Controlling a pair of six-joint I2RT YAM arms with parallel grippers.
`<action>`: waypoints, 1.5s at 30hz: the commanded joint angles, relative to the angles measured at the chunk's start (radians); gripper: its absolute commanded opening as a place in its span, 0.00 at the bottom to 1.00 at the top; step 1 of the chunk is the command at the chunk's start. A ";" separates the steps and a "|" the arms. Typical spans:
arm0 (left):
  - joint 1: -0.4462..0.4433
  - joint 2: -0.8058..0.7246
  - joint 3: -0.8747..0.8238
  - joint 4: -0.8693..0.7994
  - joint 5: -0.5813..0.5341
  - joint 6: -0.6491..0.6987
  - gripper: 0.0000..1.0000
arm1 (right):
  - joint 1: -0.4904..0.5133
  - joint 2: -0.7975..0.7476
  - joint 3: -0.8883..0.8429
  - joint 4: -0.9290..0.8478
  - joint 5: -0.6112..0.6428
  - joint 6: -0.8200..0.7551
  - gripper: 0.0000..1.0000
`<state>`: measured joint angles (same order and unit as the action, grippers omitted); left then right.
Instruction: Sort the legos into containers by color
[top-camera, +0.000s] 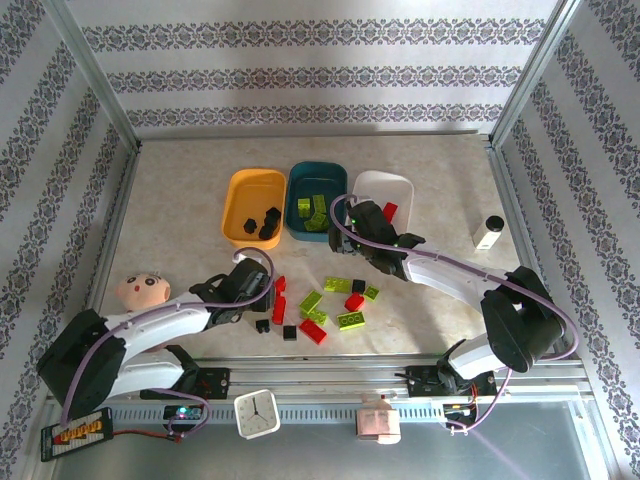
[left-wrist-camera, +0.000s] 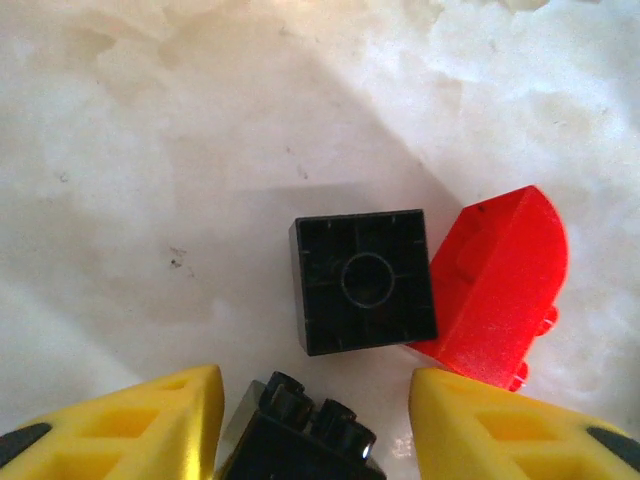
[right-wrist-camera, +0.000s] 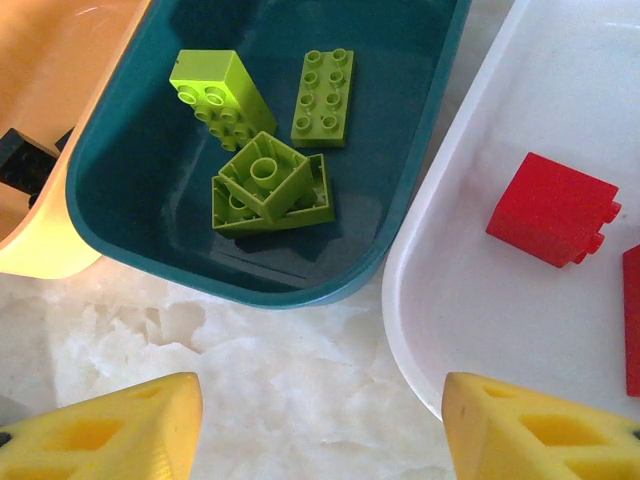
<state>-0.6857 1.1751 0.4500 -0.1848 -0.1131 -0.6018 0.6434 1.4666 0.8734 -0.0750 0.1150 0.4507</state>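
Pick in progress: the left gripper (left-wrist-camera: 315, 425) is low over the pale marbled tabletop (left-wrist-camera: 150, 150). Its yellow fingers (left-wrist-camera: 150, 430) are spread either side of a small black studded brick (left-wrist-camera: 300, 440), with a gap showing on one side, so it's not clamped yet. Just past that, an upturned black square brick (left-wrist-camera: 365, 283) touches a red rounded-end brick (left-wrist-camera: 500, 290). The right gripper (right-wrist-camera: 320, 425) has its jaws apart with nothing between them, and it hovers over bare tabletop just in front of the dark teal plastic tray (right-wrist-camera: 300, 290) and the translucent white plastic tray (right-wrist-camera: 450, 310). Sorted: the teal tray holds four lime green bricks (right-wrist-camera: 265, 185). The white tray holds a red block (right-wrist-camera: 552, 208) plus a second red piece cut off at the frame edge. The orange-yellow plastic tray (top-camera: 250, 195) holds a few black bricks (top-camera: 266, 225). One colour per tray, and no misplaced pieces visible. To do: about a dozen loose pieces lie on the tabletop between the arms, mixed red bricks (top-camera: 279, 308), lime green plates (top-camera: 350, 320) and black cubes (top-camera: 289, 332). Judgement: under half done. The black brick between the left fingers looks next, bound for the orange-yellow tray.
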 joint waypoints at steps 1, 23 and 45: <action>0.007 -0.022 -0.026 -0.044 -0.003 -0.022 0.48 | -0.007 -0.017 -0.006 0.021 -0.009 0.024 0.65; 0.081 -0.149 0.225 -0.168 0.029 0.086 0.29 | -0.016 -0.061 -0.037 0.019 -0.006 0.042 0.65; 0.404 0.661 0.851 -0.126 0.150 0.181 0.42 | 0.026 -0.214 -0.175 -0.059 -0.063 0.034 0.69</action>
<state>-0.2874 1.8351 1.2644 -0.2855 0.0086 -0.4221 0.6529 1.2816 0.7223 -0.0994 0.0807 0.4839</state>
